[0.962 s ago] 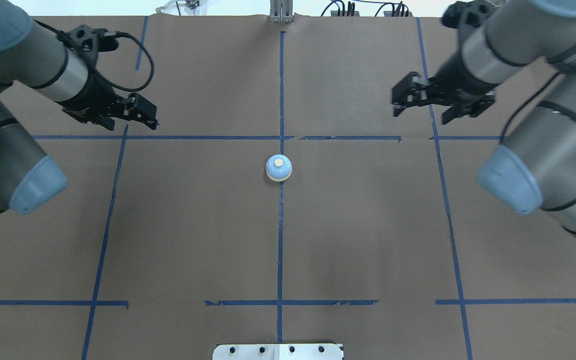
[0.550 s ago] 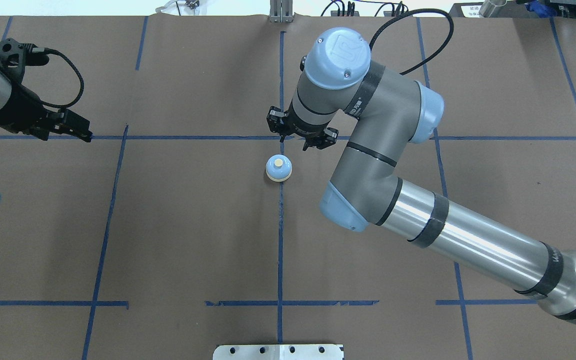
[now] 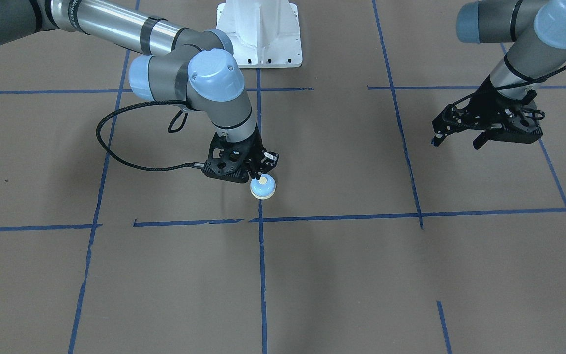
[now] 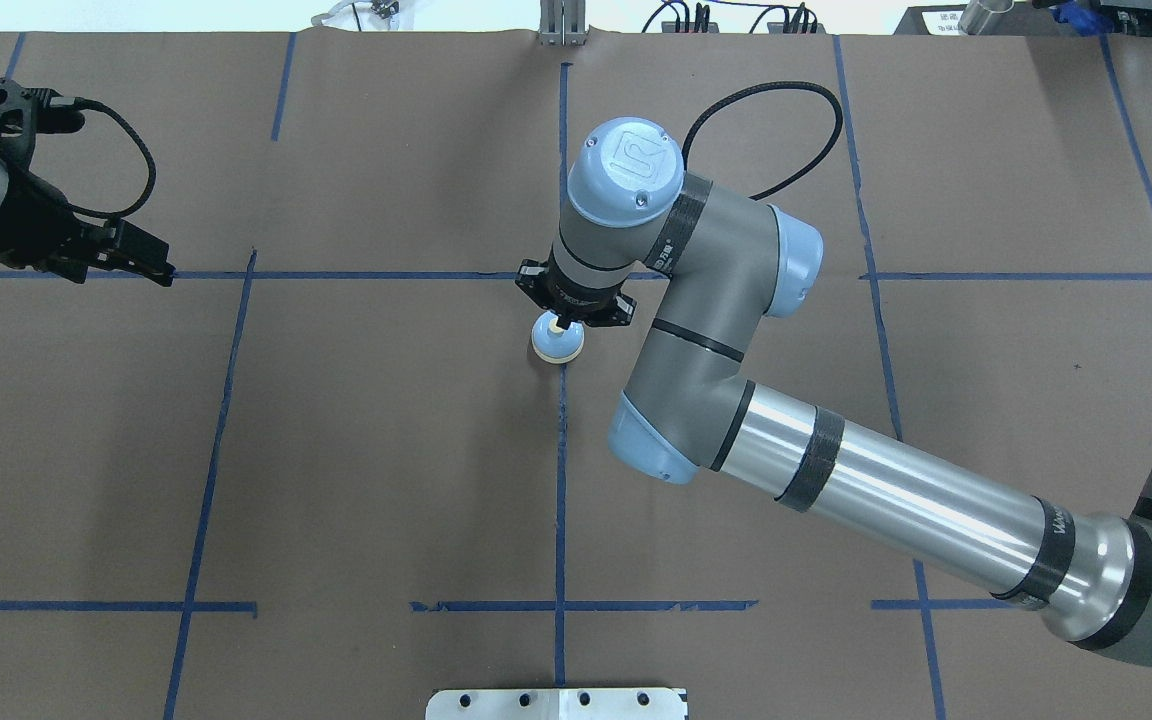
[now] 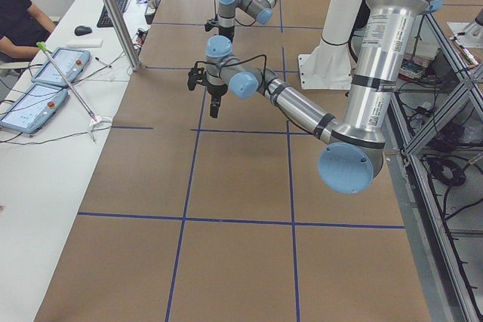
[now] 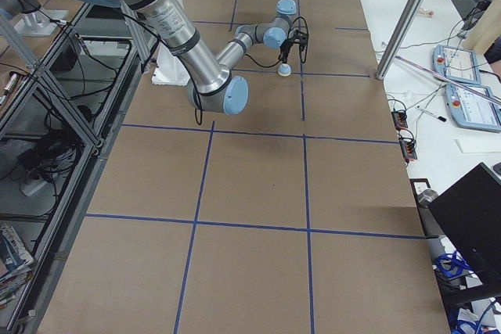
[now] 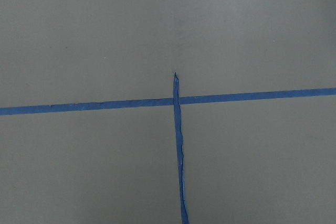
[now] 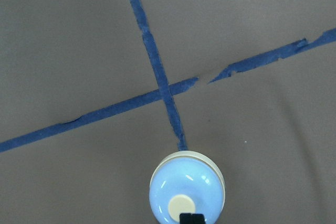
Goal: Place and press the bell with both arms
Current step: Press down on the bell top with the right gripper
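Observation:
The bell (image 4: pixel 557 343) stands upright on the brown table on a blue tape line, just beside a crossing; it also shows in the front view (image 3: pixel 263 189) and the right wrist view (image 8: pixel 188 192). My right gripper (image 4: pixel 572 306) hangs straight over it, also in the front view (image 3: pixel 261 175). Its fingertips (image 8: pixel 191 219) are shut together right at the cream button. I cannot tell whether they press it. My left gripper (image 3: pixel 457 141) hovers far off to the side, open and empty, also in the overhead view (image 4: pixel 158 270). The left wrist view shows only bare table and tape.
The white pedestal (image 3: pixel 263 34) stands at the table's robot side. A metal plate (image 4: pixel 556 703) sits at the near edge in the overhead view. The right arm's long tube (image 4: pixel 896 500) spans the table's right half. A side table with tablets (image 5: pixel 45 73) and a post (image 5: pixel 113 13) flanks the table.
The right arm swung in from the right edge to the centre, then came down over the bell. The left arm drew back toward the left edge. The bell stayed put.

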`<state>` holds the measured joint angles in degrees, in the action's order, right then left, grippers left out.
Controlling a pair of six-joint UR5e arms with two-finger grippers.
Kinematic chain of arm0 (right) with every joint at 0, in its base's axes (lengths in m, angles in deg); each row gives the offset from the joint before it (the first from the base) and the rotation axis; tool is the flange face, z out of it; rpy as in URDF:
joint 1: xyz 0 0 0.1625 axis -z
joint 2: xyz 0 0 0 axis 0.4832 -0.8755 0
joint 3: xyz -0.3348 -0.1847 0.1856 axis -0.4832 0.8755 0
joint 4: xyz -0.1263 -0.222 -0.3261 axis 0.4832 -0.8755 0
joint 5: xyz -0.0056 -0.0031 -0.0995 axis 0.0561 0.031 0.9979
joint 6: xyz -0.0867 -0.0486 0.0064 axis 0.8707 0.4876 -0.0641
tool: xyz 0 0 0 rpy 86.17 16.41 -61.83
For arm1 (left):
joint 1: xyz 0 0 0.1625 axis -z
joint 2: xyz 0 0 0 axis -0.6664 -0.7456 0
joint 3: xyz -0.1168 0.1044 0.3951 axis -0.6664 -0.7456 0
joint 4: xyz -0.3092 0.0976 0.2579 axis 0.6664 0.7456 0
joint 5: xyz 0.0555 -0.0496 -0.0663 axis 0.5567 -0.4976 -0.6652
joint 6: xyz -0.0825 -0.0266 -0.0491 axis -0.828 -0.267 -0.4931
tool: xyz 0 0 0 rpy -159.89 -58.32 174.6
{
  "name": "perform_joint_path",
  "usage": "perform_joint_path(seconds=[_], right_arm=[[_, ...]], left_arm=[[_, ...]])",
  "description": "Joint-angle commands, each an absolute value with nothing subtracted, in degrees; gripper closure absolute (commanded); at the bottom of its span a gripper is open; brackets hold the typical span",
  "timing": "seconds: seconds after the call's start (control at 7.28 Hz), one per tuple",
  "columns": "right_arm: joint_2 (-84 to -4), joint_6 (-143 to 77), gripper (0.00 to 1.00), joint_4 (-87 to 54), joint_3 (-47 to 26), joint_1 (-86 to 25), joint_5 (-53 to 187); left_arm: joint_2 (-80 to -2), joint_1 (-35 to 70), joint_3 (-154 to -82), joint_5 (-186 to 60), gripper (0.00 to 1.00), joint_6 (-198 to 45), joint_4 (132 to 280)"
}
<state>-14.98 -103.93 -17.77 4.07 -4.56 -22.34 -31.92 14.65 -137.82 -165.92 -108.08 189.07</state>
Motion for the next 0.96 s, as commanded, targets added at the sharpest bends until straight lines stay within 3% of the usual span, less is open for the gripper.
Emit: perform_joint_path(seconds=[0.0,0.82], right_arm=[[-14.11,-103.7,1.0,-17.59,6.03,-4.24,-21.98],[-13.4,-103.78,0.99,-17.41,7.53,-3.19,-19.69]], left_arm=[[-31.82,14.72,-138.01,-165.87,0.0,-108.08,189.08],[-31.82,14.72,-138.36,-165.79,0.0,-108.08,188.99]])
